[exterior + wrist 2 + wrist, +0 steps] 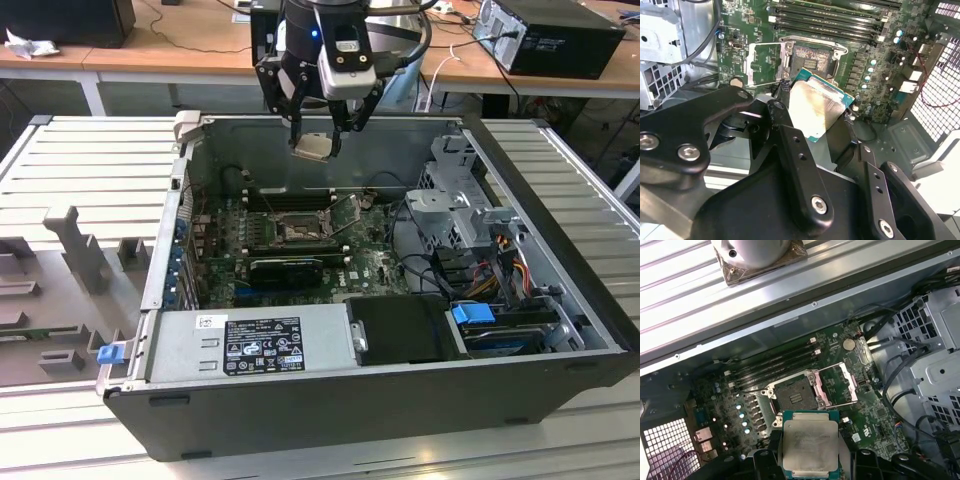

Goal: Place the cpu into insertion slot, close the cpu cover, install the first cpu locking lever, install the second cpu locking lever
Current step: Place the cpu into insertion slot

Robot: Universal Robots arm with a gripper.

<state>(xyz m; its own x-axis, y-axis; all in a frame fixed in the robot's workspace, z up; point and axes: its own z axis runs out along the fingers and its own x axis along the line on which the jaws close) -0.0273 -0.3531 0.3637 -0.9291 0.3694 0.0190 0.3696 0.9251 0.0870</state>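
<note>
In the exterior view, the insertion slot (298,232) lies uncovered on the green motherboard (378,264) inside the open computer case (330,405). Higher up, the tool (317,141) grips the cpu (312,149) by its edges, well clear of the board. Just at the slot's right in this view, the cpu cover (345,212) stands flipped open.

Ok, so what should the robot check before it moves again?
1. Does the gripper hold the cpu firmly? Ok: it is clamped by its edges, in the air.
2. Is the cover flipped open? Ok.
3. Is the slot bare? Ok: nothing lies in it.
4. Is the cpu square with the slot? Cannot tell.
5. Is the cpu down at the slot? Not ok: it hangs well above the board.
</note>
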